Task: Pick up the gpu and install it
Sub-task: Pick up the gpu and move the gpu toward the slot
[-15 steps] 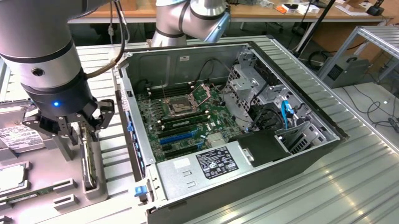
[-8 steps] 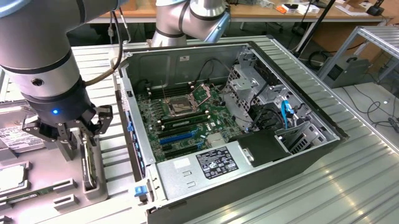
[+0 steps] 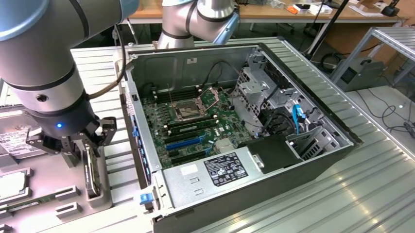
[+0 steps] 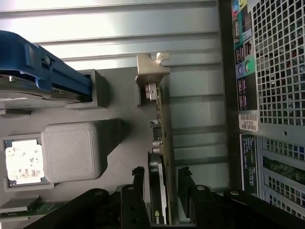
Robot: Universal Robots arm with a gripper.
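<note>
Wrist view caught a blue plastic caddy and a rounded grey block of ribbed printed plastic off to one side of the gripper. Its black fingers stood apart, straddling the gpu with slim gaps on both sides. The thin card sat on edge in the grey fixture, its silver bracket ahead of the fingertips, its near end cut off. Beyond the card, the computer case showed perforated metal; its port labels were unreadable.

Thin, silver-bracketed gpu — upright on edge — in grey fixture
</note>
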